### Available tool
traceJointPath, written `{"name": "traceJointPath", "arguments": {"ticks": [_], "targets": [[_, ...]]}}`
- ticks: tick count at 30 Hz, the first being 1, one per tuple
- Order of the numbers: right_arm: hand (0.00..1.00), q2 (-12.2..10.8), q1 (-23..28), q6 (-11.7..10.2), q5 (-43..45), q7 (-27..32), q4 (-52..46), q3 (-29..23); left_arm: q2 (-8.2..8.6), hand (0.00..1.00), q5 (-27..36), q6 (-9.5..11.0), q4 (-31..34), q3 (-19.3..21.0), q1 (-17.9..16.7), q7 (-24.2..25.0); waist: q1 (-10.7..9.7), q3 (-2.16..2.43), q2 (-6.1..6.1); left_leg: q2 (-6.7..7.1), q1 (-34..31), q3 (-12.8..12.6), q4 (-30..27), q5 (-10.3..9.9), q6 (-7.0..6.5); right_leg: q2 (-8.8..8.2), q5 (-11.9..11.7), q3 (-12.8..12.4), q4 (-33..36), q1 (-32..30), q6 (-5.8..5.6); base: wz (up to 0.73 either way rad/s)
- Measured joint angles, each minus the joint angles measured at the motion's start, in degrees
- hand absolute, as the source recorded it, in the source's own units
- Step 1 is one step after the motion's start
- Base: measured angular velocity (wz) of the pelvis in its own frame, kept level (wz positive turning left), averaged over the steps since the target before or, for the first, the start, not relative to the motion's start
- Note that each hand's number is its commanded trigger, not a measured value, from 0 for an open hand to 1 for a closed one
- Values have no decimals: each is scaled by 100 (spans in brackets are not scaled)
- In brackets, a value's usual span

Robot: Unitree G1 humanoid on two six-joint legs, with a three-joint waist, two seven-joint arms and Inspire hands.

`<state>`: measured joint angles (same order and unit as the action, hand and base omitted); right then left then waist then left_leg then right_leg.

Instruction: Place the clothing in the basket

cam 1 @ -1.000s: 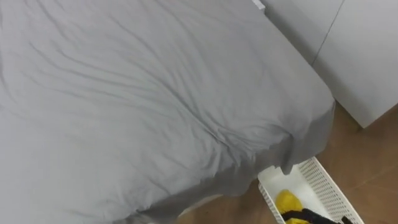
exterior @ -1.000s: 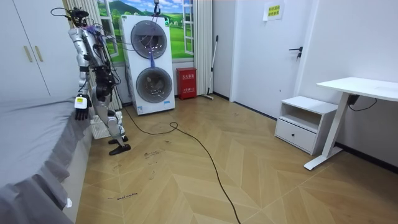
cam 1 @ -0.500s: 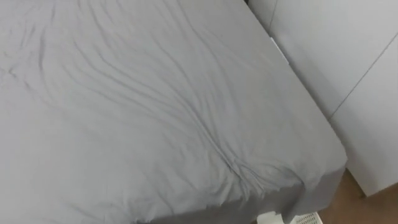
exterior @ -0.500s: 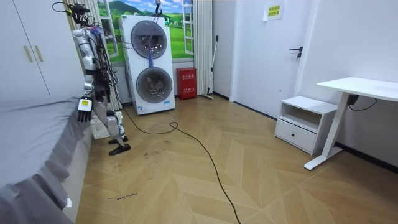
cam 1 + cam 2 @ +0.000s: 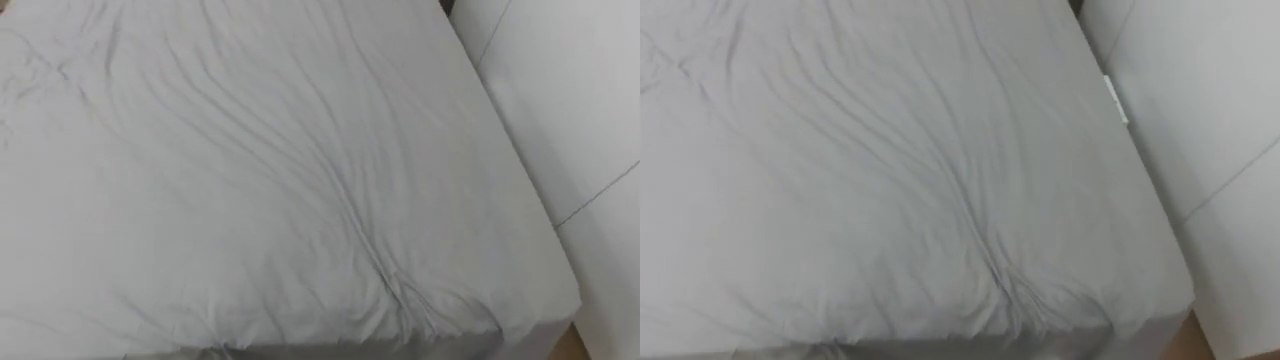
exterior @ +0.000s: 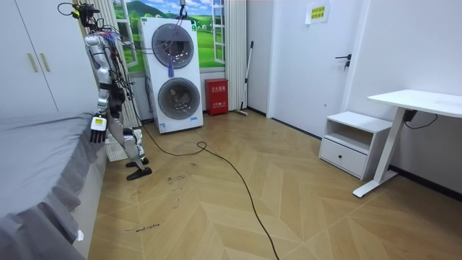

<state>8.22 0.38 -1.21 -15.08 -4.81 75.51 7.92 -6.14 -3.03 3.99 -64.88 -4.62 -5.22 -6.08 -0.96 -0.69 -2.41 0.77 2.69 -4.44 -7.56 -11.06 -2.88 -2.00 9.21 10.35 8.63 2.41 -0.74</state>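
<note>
One hand, the left hand (image 6: 97,128), shows in the room view at the left of the frame, about mid-height. It hangs at the end of a lowered arm, just beside the far corner of the bed (image 6: 36,152). Finger state: cannot be determined at this distance.

Directly below the hand and slightly to its right, the white basket (image 6: 113,149) stands on the wooden floor (image 6: 238,209), between the bed's edge and the robot's legs. Its contents cannot be made out, so the position of the clothes cannot be confirmed.

The robot stands upright at that bed corner, facing the bed. The white wardrobe (image 6: 22,43) occupies the upper left of the frame. A stacked washer and dryer (image 6: 173,72) stands to the right of the robot, with a red box (image 6: 216,96) on the floor beside it. A bedside cabinet (image 6: 354,148) and a white desk (image 6: 415,101) are well apart, at the right of the frame.

In the eye views, a grey sheet (image 5: 280,180) covers the bed; its creases converge toward the lower right. The wardrobe front runs along the right edge, with a small white object between it and the bed in the right eye view.
</note>
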Motion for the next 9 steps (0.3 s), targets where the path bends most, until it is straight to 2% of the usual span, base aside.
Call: {"name": "traceJointPath", "arguments": {"ticks": [3,9], "targets": [[0,-51,-101,-6,-7,42,-1,204,15,0,0,0,0,-9,-3,0,-6,-20,30,2,13,51,-3,-6,8,2,0,67,-11,49,0,7],[0,-199,-112,-8,-34,-39,-12,221,79,0,5,18,27,-4,-29,-1,55,-17,103,1,66,62,-11,-10,12,6,0,75,-3,110,0,1]]}}
